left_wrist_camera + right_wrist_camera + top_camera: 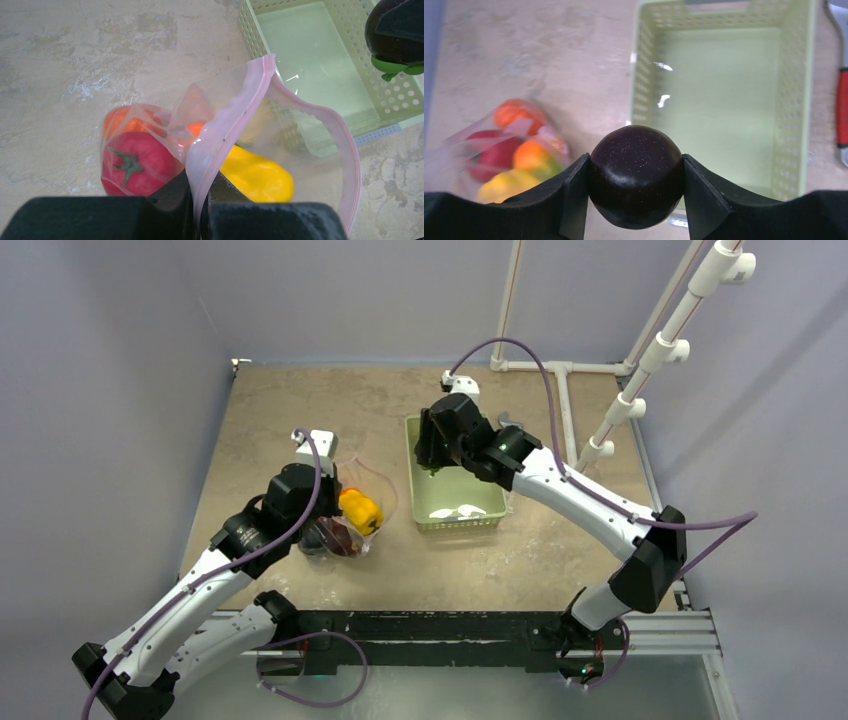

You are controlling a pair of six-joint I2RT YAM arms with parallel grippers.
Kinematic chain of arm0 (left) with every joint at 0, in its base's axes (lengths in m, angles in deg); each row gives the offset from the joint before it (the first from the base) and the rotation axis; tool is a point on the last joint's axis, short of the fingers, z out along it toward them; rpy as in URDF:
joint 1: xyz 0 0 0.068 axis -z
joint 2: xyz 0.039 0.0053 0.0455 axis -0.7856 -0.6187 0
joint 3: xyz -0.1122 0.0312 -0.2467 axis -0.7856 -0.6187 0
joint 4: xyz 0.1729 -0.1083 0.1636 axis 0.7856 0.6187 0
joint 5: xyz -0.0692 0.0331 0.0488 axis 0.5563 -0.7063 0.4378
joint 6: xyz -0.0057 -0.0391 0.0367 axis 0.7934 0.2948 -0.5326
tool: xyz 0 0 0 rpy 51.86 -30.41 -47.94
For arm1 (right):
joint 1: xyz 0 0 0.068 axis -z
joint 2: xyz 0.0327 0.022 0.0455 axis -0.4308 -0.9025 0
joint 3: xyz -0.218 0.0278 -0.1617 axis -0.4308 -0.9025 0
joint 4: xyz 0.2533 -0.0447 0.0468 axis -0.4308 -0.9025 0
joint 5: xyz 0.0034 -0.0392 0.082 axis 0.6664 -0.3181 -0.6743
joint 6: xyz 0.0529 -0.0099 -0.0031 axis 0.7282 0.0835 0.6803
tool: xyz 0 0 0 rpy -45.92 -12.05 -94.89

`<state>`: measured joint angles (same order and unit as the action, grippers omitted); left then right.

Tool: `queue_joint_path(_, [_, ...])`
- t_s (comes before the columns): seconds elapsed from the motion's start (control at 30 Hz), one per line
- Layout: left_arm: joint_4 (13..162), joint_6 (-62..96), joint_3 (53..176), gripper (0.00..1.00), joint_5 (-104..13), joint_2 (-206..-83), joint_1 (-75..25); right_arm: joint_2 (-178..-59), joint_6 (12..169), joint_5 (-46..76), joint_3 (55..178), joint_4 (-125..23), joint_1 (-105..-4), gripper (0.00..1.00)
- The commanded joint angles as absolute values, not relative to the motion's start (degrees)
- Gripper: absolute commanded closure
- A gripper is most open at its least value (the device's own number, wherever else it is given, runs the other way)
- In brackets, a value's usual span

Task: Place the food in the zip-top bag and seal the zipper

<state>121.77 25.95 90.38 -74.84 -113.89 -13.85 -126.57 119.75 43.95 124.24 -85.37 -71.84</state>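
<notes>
The clear zip-top bag (352, 525) lies left of the basket with its mouth held open. My left gripper (200, 200) is shut on the pink zipper strip (235, 120) at the near lip. Inside the bag lie a red tomato (135, 162), an orange piece (120, 120) and the yellow pepper (260, 175), which also shows in the top view (361, 511). My right gripper (636, 175) is shut on the dark purple eggplant (636, 200) and holds it in the air over the basket's left side. The eggplant's green cap shows in the left wrist view (395, 65).
The light green slotted basket (455, 522) stands right of the bag; its wall shows in the wrist views (250, 30) (644, 90). A red-handled tool (841, 100) lies right of the basket. A white pipe frame (560, 370) stands at the back right.
</notes>
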Motion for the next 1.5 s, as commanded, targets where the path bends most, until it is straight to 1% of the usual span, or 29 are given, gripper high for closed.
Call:
queue_joint_path(0.0, [120.2, 25.5, 90.2, 1.00, -74.9, -113.6, -14.0, -125.1, 117.7, 41.8, 130.2, -82.7, -76.8, 0.75])
queue_joint_path(0.17, [120.3, 25.6, 90.3, 1.00, -75.3, -113.3, -14.0, -125.6, 115.9, 40.1, 133.8, -81.1, -81.0, 0.75])
queue_joint_path(0.37, [120.2, 25.5, 90.3, 1.00, -75.3, -112.9, -14.0, -125.5, 112.7, 33.8, 134.1, -76.6, -84.4, 0.74])
queue_joint_path(0.67, [120.1, 25.5, 90.3, 1.00, -75.4, -112.3, -14.1, -129.7, 111.6, 30.7, 133.4, -74.7, -87.7, 0.74])
queue_joint_path(0.83, [119.9, 25.5, 90.2, 1.00, -75.5, -111.4, -14.0, -131.6, 111.8, 31.2, 133.0, -73.3, -88.3, 0.69])
queue_joint_path(0.93, [119.9, 25.5, 90.1, 1.00, -75.6, -110.8, -14.0, -132.7, 112.6, 32.2, 133.1, -72.7, -88.4, 0.60])
queue_joint_path(0.97, [119.8, 25.6, 90.1, 1.00, -75.7, -110.6, -14.0, -133.0, 112.8, 32.5, 133.2, -72.5, -88.4, 0.56])
queue_joint_path(1.13, [119.8, 25.5, 90.0, 1.00, -75.7, -110.4, -14.0, -133.8, 113.8, 34.0, 133.7, -72.2, -88.4, 0.23])
queue_joint_path(1.27, [119.9, 25.5, 90.1, 1.00, -75.7, -110.4, -14.0, -133.4, 114.0, 34.6, 133.9, -71.9, -88.4, 0.07])
queue_joint_path(1.33, [119.9, 25.6, 90.1, 1.00, -75.7, -110.4, -14.0, -132.8, 114.1, 34.9, 134.1, -71.8, -88.4, 0.01])
queue_joint_path(1.47, [120.0, 25.5, 90.1, 1.00, -75.7, -110.5, -14.0, -130.6, 114.5, 36.3, 133.6, -71.3, -88.4, 0.01])
